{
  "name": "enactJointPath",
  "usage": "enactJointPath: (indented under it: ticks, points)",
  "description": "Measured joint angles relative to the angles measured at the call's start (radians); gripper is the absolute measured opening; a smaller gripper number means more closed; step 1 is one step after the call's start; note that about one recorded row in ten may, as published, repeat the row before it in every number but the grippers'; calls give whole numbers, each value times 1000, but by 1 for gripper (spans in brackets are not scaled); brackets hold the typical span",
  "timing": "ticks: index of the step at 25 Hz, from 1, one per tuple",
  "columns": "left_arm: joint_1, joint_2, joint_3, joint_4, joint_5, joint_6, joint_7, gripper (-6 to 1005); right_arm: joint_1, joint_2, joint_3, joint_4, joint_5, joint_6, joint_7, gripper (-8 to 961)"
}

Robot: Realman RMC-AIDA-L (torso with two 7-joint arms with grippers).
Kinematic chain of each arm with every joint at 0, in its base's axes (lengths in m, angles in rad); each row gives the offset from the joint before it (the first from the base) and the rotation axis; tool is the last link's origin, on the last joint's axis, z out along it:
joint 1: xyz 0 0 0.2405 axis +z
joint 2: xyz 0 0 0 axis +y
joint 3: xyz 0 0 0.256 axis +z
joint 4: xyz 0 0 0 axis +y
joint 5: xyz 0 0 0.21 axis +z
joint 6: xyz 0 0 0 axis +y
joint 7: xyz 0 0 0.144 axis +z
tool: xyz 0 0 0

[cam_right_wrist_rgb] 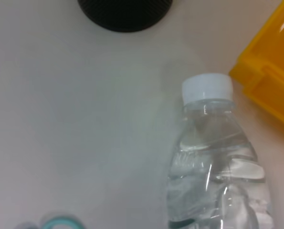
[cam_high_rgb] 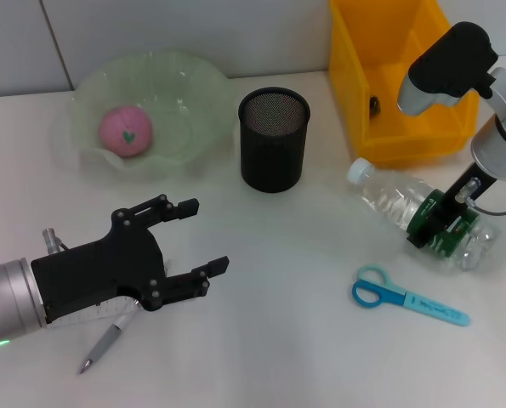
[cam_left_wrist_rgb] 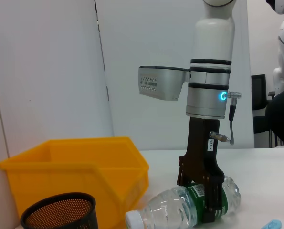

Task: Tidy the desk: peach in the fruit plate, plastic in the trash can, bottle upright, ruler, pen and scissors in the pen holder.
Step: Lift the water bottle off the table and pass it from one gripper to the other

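The clear bottle (cam_high_rgb: 387, 194) lies on its side at the right, its white cap (cam_right_wrist_rgb: 206, 88) pointing toward the black mesh pen holder (cam_high_rgb: 273, 140). My right gripper (cam_high_rgb: 440, 229) comes down from above and is shut on the bottle (cam_left_wrist_rgb: 175, 210) at its green label. A pink peach (cam_high_rgb: 126, 130) rests in the green fruit plate (cam_high_rgb: 193, 93). At the lower left my left gripper (cam_high_rgb: 200, 238) hovers open above the grey pen (cam_high_rgb: 106, 342). Blue scissors (cam_high_rgb: 406, 297) lie near the front right. The ruler is mostly hidden under the left gripper. The bottle and the trash can are plastic.
The yellow trash can (cam_high_rgb: 346, 76) stands at the back right, just behind the bottle, with a small dark thing inside. Between the pen holder and the scissors there is bare tabletop.
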Motion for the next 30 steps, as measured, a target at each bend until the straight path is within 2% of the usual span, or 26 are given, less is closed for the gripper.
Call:
enactJointPath:
  ticks: [14, 20, 30]
  points:
    - [0, 0, 1, 0, 0, 1, 1, 795, 0, 4, -22, 18, 8, 10, -10, 792]
    - [0, 0, 1, -1, 0, 1, 1, 795, -24, 7, -57, -30, 32, 1, -24, 789]
    - [1, 0, -1, -2, -2, 1, 1, 794, -106, 6, -80, -174, 132, -24, -54, 780]
